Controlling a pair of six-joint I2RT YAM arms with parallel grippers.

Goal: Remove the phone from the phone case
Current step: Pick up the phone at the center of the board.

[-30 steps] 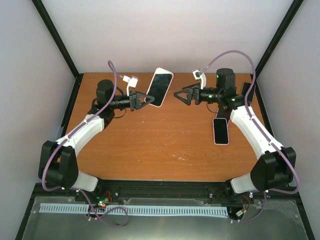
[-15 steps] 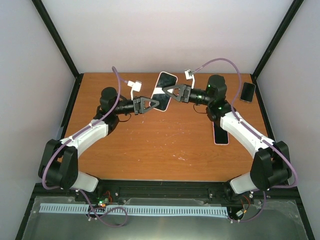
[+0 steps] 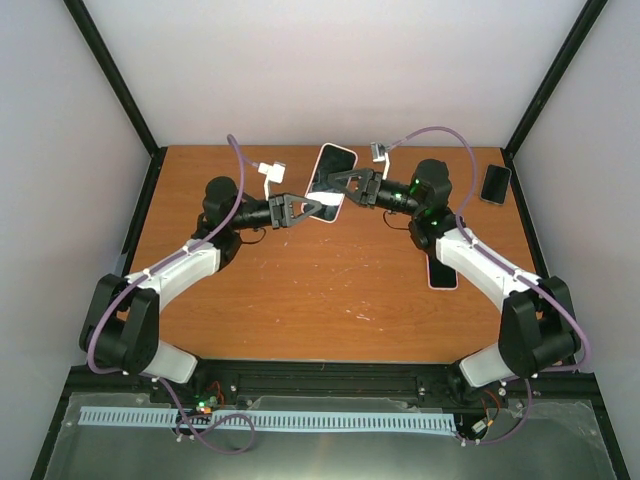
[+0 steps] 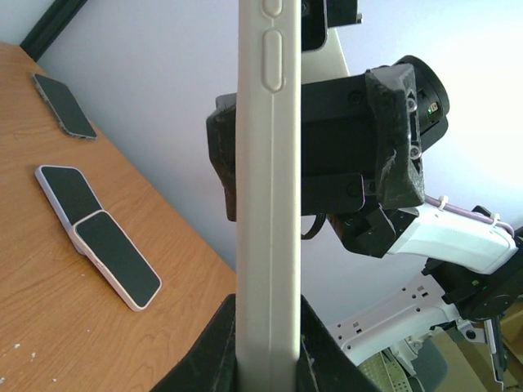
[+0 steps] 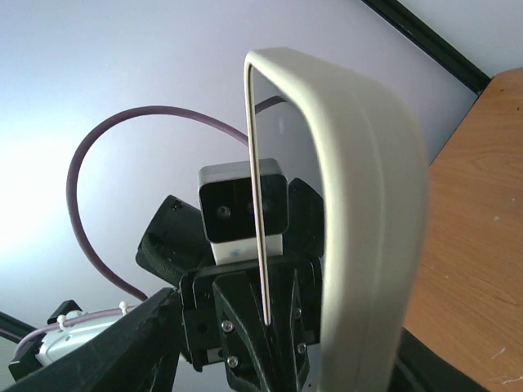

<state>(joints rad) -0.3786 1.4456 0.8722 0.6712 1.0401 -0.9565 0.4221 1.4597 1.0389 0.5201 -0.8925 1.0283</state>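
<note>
A phone with a dark screen sits in a white phone case, held upright in the air over the back of the table. My left gripper is shut on its lower end; in the left wrist view the case's side edge rises from between those fingers. My right gripper has reached the case's upper part from the right. In the right wrist view the case's rounded corner stands between that gripper's jaws. One jaw sits close beside the case and the other is still a gap away.
A pink-cased phone lies on the wooden table under my right arm, overlapping another phone. A dark phone lies at the back right corner. White walls enclose the table on three sides.
My right gripper swung left from open air onto the phone's upper part and its jaws narrowed. My left gripper carried the phone slightly right, still shut on it.
</note>
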